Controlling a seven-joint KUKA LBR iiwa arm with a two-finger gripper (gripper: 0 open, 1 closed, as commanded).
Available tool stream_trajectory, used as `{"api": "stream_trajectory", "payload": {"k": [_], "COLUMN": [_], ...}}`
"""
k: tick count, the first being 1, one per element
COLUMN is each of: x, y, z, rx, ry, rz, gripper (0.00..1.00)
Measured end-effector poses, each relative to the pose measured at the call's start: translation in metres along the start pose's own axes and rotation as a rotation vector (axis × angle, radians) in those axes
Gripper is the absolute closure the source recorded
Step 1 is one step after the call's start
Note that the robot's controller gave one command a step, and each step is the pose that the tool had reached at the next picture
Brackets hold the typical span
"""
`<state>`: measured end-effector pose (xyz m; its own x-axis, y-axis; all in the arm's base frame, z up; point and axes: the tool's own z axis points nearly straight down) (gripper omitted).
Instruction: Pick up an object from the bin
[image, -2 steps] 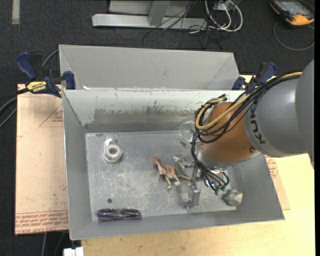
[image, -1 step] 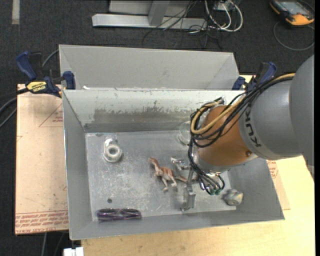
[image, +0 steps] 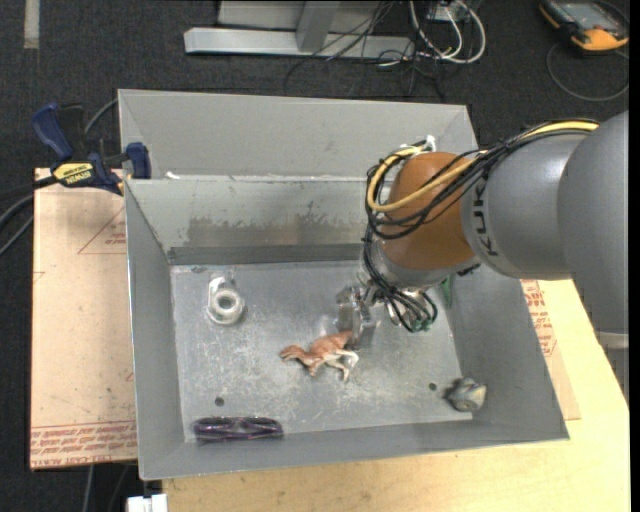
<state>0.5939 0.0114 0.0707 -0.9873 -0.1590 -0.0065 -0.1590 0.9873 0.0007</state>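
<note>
Four things in bin (image: 290, 215): one brown toy animal (image: 322, 354) mid-floor, one white ring (image: 225, 302) left, one purple strip (image: 238, 428) front-left, one grey lump (image: 465, 394) front-right. Gripper (image: 352, 320) just above animal; grip impossible to tell.

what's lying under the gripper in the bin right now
A small brown toy animal lies on the bin floor at the tip of the gripper. Anything directly beneath the gripper is covered.

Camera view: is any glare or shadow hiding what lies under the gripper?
In the camera view the bin floor is evenly lit, with no strong glare; the brown toy animal just below the gripper in the picture reads clearly, with only a faint shadow; the arm itself covers the floor behind it.
</note>
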Motion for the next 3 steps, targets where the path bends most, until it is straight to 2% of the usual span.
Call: {"api": "stream_trajectory", "payload": {"k": [1, 2, 3], "x": [0.0, 0.022, 0.022], "y": [0.0, 0.04, 0.04], "z": [0.0, 0.0, 0.0], "rx": [0.0, -0.001, -0.001], "ry": [0.0, -0.003, -0.003], "rz": [-0.001, -0.184, -0.178], "gripper": [1.0, 1.0, 1.0]}}
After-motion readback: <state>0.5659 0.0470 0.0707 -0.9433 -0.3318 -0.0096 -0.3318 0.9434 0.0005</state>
